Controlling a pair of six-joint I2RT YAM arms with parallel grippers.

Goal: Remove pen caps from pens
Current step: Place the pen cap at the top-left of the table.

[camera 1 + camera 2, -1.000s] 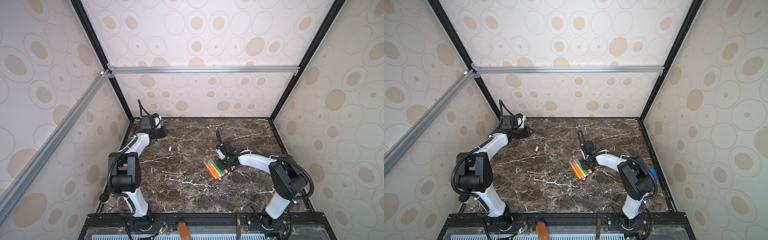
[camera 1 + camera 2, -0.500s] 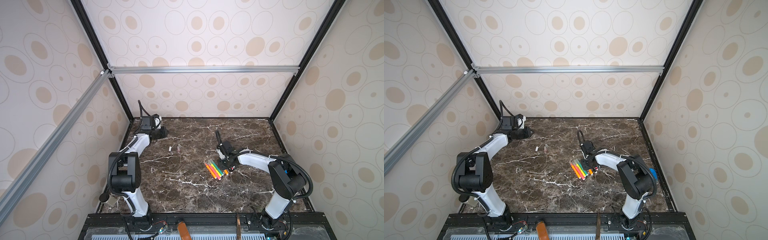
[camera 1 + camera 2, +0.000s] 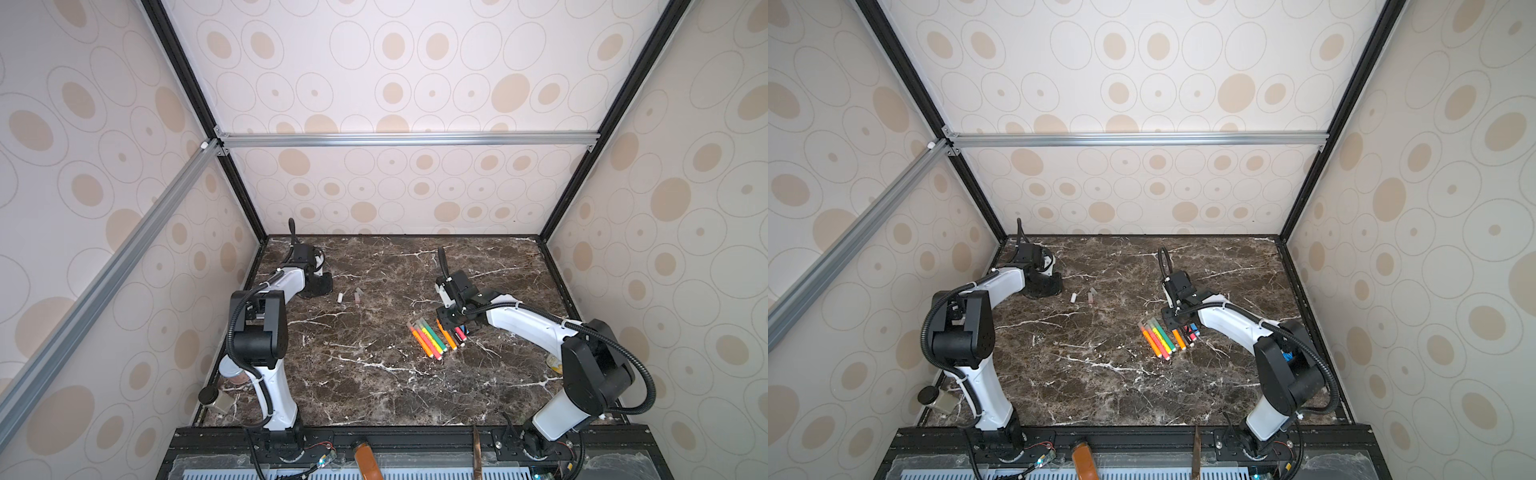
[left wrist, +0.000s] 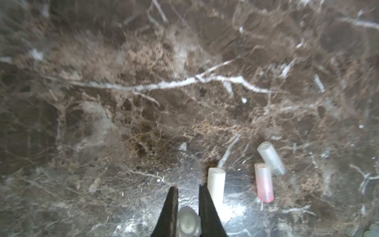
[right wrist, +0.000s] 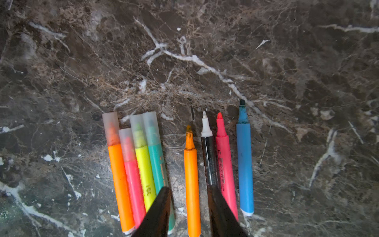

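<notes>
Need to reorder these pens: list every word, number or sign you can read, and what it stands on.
Yellow pen: dark print on the barrel, perhaps "101"; not sure.
Uncapped red pen: a line of print along the barrel, too blurred to read.
Green pen: small orange print, too small to read.
Black pen: pale marks, unreadable.
No legible text anywhere else.

On the bench (image 3: 374, 386), four capped pens (image 5: 141, 164) lie touching in a row. Four uncapped pens (image 5: 223, 160) lie just to their right, one of them below my open right fingers (image 5: 158, 213). Toward the back left, three loose caps (image 4: 264, 182) lie just right of my left fingers (image 4: 170, 209), which pinch a fourth cap (image 4: 187, 224).
</notes>
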